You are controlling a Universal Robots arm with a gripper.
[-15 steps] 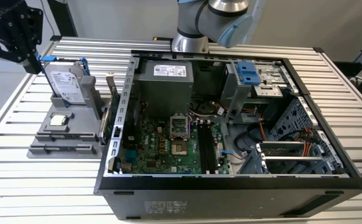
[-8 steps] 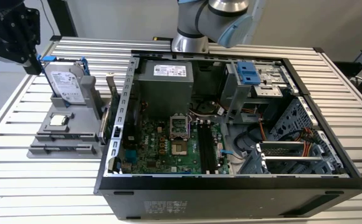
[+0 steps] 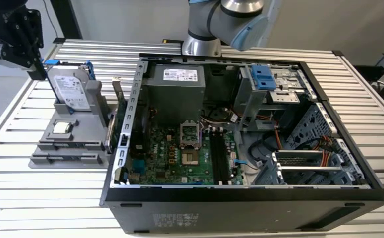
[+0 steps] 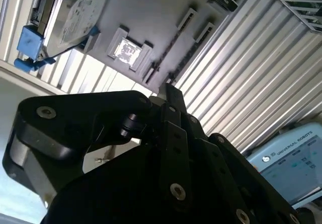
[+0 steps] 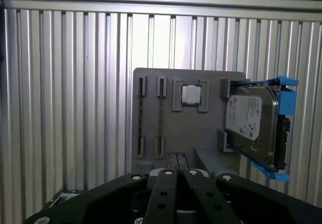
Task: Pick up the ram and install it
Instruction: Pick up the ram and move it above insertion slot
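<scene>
Gripper (image 5: 177, 157) closed, hovering near grey holder (image 5: 166, 128), hard drive (image 5: 251, 123) alongside

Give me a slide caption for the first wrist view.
Gripper facing a gray holder with a processor chip and blue-framed hard drive.

**Slatted table bears a parts holder and an open computer case**

The table (image 3: 7, 203) has a top of pale aluminium slats, and two things rest on it. A grey parts holder (image 3: 53, 159) lies flat toward the exterior view's left, and both wrist views show bare slats around it. Just beside the holder, toward the exterior view's right, a black computer case (image 3: 245, 198) lies on its side with its open side up, covering much of the top.
</scene>
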